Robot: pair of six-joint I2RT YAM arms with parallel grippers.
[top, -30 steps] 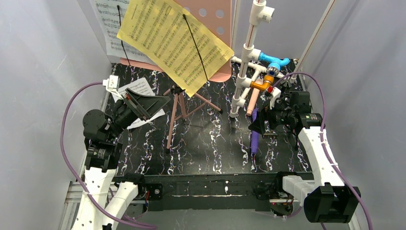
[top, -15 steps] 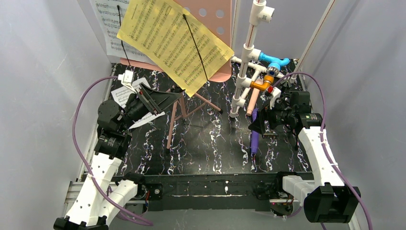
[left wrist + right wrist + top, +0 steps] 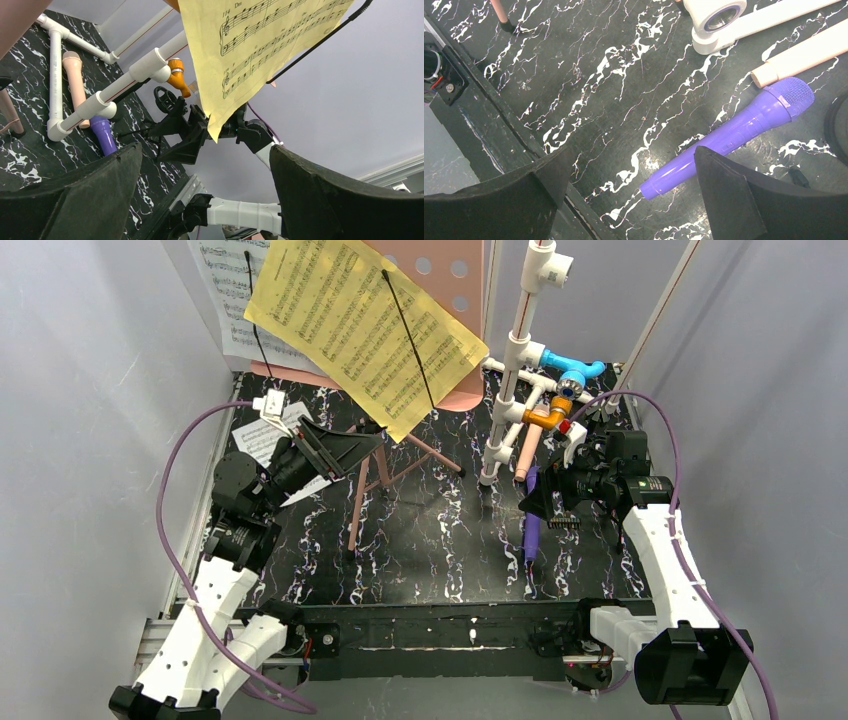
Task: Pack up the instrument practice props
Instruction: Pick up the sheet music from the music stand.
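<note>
Pages of printed music are sitting on the pink stand at the back of the black marbled bench. A yellow page is hanging tilted across the front of the stand under a thin black wire arm. A white page is resting behind it on the left. The stand's pink tripod legs are standing spread on the bench below. A second white page is lying flat at the left, partly hidden by the left arm.

The left gripper is hovering just beside the tripod legs, under the lower edge of the yellow page. Its jaws are standing wide apart with nothing between them, and its wrist view is looking up past the page's corner.

To the right, a white pipe frame with a blue fitting and an orange fitting is standing upright. The beige microphone is lying on the bench at its foot. The purple microphone is lying nearer the arms, roughly in line with it, its mesh head just beside the beige one's end.

The right gripper is hanging above the purple microphone, jaws spread wide and clamped on nothing. In its wrist view the microphone's tail end is showing between the black fingers, and part of the body is passing behind one of them.
</note>
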